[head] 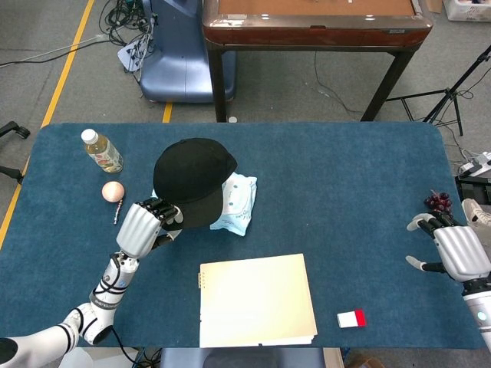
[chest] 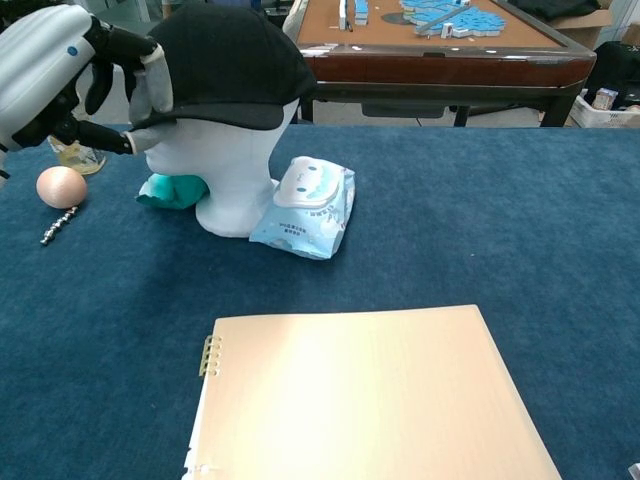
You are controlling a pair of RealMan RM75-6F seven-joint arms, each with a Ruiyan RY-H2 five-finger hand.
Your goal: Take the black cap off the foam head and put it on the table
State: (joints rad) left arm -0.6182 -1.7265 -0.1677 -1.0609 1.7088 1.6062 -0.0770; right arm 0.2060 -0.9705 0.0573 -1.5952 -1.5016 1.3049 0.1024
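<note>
The black cap (chest: 225, 60) is being carried on the white foam head (chest: 222, 175), which is standing on the blue table (head: 345, 192) toward its left half. The cap's brim is being pinched by the fingers (chest: 150, 85) of the left hand (head: 142, 228), with the thumb lying under the brim and the other fingers over it. A pack of wipes (chest: 305, 208) is lying against the foam head's base, and a green cloth (chest: 172, 190) is tucked at its other side. The right hand (head: 454, 251) is being held at the table's right edge, fingers spread and grasping nothing. A notebook (head: 257, 300) is lying at the near edge. A bottle (head: 101, 150) and a ball (head: 113, 191) are sitting near the left edge.
</note>
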